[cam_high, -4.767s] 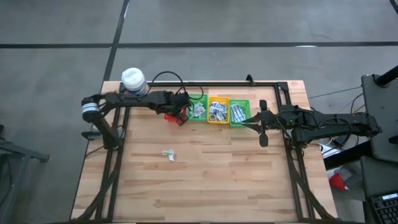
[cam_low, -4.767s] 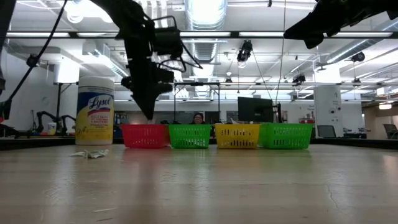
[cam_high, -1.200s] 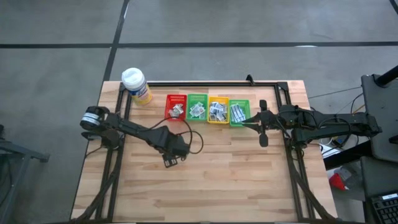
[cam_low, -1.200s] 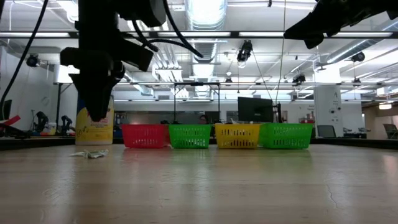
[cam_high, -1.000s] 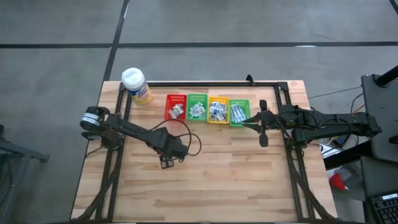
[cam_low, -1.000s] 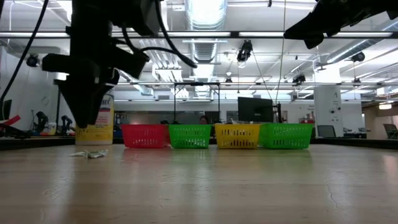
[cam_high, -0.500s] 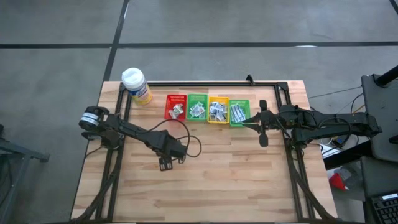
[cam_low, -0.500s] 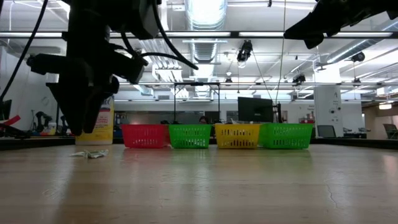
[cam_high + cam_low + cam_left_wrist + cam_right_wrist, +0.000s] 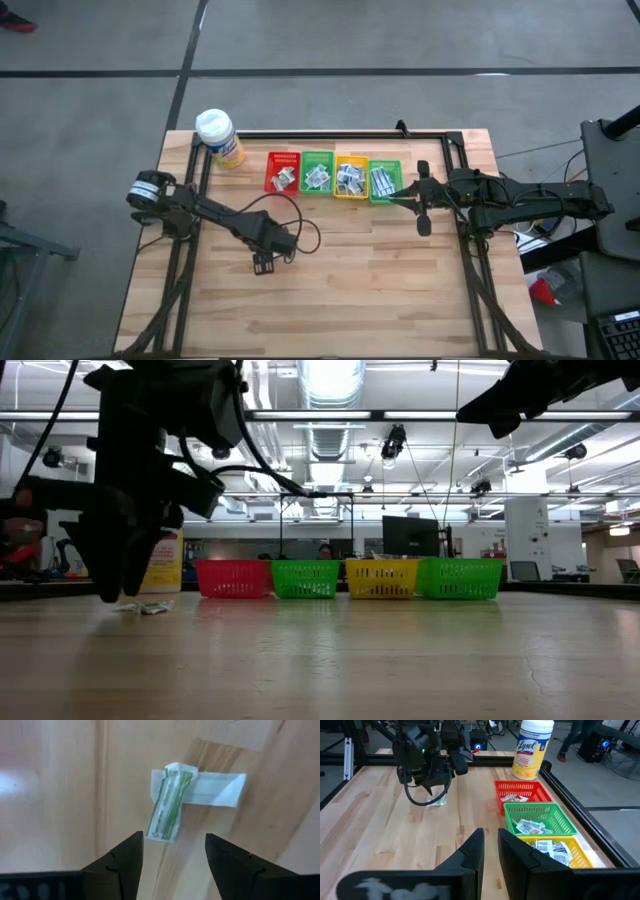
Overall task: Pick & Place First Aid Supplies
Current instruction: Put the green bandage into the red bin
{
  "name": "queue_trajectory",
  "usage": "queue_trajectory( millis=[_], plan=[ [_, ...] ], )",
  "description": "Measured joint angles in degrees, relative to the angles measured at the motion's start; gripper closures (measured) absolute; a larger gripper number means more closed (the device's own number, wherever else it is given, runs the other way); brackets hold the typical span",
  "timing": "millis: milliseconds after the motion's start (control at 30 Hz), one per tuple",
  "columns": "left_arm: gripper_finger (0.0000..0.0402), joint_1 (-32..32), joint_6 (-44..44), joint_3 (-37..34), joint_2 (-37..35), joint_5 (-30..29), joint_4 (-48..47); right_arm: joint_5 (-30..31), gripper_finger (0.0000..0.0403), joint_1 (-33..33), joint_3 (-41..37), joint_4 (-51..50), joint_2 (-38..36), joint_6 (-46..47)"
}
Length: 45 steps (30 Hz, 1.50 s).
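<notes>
Wooden table (image 9: 400,280): left gripper (image 9: 172,855), fingers wide, hides the packet (image 9: 170,802) from above; right gripper (image 9: 489,851) fingers narrow, empty.

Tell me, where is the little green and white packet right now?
The packet lies flat on the wooden table, on its left half, right under the open left gripper. The red basket is its nearest basket, farther back.

Open jaws frame a green-printed packet (image 9: 170,806) on the table (image 9: 50,795).
</notes>
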Motion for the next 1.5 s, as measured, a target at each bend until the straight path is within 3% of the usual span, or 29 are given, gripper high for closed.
queue_trajectory(
  millis=[500, 1233, 1500],
  plan=[
    [0.0204, 0.07, 0.64, -4.88, -0.33, -1.06, 7.23, 0.00, 0.0351, 0.00, 0.00, 0.01, 0.00, -0.04],
    [0.0393, 0.10, 2.34, -7.98, -0.18, -0.09, 11.66, 0.00, 0.0351, 0.00, -0.01, 0.02, 0.00, 0.00],
    [0.0401, 0.11, 0.71, -8.10, -4.24, -0.29, 10.07, 0.00, 0.0351, 0.00, -0.02, 0.00, 0.00, -0.06]
  ],
)
